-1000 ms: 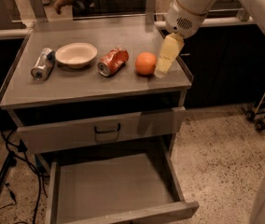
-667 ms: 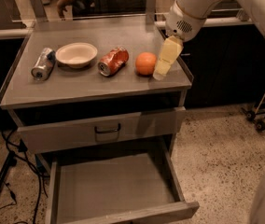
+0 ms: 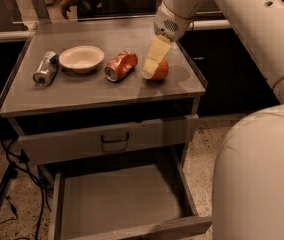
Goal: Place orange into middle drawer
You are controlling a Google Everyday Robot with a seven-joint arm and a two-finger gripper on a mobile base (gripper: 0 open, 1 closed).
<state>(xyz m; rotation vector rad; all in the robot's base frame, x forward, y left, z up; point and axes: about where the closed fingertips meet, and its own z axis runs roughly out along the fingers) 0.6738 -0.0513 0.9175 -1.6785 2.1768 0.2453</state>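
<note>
- Four things line the tabletop (image 3: pixel 97 91): a silver can (image 3: pixel 45 69), a white bowl (image 3: pixel 81 58), a crushed soda can (image 3: pixel 120 65) and, at its 3 o'clock, the orange (image 3: pixel 162 72).
- Your end effector (image 3: pixel 149 72) hangs over the orange's 9 o'clock side, covering part of it; you cannot tell whether it grips.
- The middle drawer (image 3: pixel 122 199) stands pulled open at 6 o'clock, below the tabletop.

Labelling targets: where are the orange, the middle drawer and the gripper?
orange (image 3: pixel 162 70): camera view, its visible right side.
middle drawer (image 3: pixel 122 200): camera view, bare floor.
gripper (image 3: pixel 149 72): camera view, tip, at the orange.
</note>
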